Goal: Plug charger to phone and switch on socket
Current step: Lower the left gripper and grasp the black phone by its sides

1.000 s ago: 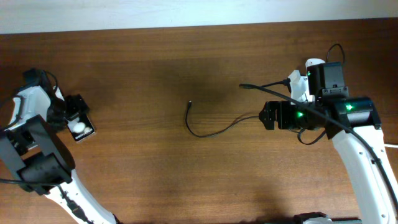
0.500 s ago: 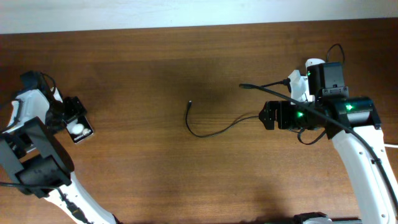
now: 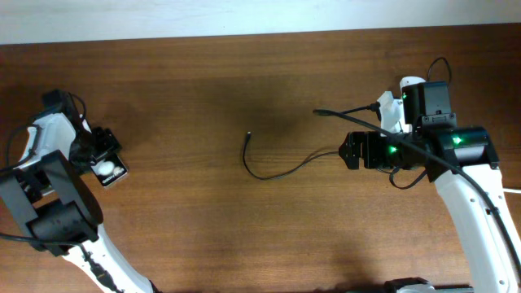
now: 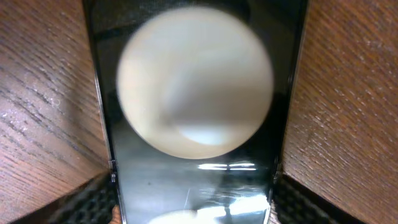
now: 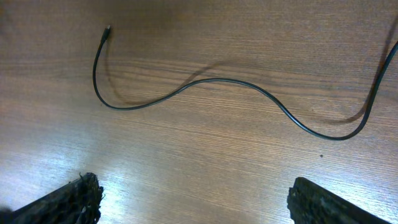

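Observation:
The phone (image 3: 111, 169), a black slab with a white round blob, lies at the table's left. My left gripper (image 3: 98, 151) is shut on it. In the left wrist view the phone (image 4: 196, 93) fills the frame, and the gripper (image 4: 194, 196) has a pad pressed against each of its long edges. The charger's thin black cable (image 3: 277, 172) curls across the middle of the table, its plug tip (image 3: 248, 135) lying free. It also shows in the right wrist view (image 5: 205, 81). My right gripper (image 3: 348, 152) (image 5: 196, 202) is open and empty above the cable's right part. The socket (image 3: 392, 112) is mostly hidden behind the right arm.
The wooden table (image 3: 203, 228) stretches between both arms. A pale wall strip (image 3: 244, 16) runs along the far edge. Black wires (image 3: 350, 110) loop off the right arm near the socket.
My left gripper and the phone have shifted slightly right, after a small drift left. The right arm and the cable have not moved.

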Controlling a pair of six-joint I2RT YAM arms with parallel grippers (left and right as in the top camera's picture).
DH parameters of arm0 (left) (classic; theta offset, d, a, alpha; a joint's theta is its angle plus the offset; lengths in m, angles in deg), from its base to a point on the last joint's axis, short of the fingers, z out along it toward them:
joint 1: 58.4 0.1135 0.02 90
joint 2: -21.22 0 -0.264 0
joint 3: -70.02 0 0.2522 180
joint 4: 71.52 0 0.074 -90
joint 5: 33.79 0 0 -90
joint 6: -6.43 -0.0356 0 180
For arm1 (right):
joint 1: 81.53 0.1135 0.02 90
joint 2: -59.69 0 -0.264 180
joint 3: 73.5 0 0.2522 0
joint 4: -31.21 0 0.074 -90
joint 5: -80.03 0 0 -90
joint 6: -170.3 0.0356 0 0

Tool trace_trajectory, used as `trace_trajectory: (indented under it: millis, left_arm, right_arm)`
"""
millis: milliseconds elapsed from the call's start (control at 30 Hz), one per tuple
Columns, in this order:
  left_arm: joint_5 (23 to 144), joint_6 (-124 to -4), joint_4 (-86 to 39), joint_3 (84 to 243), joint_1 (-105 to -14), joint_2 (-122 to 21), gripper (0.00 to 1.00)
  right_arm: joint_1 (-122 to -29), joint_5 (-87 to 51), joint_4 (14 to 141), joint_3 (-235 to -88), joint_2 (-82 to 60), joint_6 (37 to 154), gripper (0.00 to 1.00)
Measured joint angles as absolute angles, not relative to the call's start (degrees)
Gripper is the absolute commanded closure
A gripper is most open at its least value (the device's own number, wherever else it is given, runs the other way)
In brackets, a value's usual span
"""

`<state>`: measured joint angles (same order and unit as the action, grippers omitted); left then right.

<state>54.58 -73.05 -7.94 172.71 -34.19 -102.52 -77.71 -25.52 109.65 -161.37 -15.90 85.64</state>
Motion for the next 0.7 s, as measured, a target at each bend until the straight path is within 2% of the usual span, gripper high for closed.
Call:
trace_trajectory:
  millis: [233,433,567,700]
  left_arm:
    - [54.5,-73.0,-9.1,172.2,-34.2,-102.3,0.18]
    - [54.2,-73.0,-12.1,169.4,-34.3,-100.8,0.18]
    - [54.1,-72.6,-12.3,169.4,-34.3,-100.8,0.05]
    - [53.8,-70.8,-13.3,169.1,-34.5,-100.7,0.0]
  right_arm:
    - [-77.7,-25.5,109.6,-161.4,-15.9,85.7,0.01]
    - [-77.7,-25.5,109.2,-161.4,-15.9,85.7,0.01]
    - [-77.7,-25.5,109.2,-161.4,-15.9,85.7,0.01]
    - [-77.7,-25.5,109.3,-161.4,-15.9,85.7,0.01]
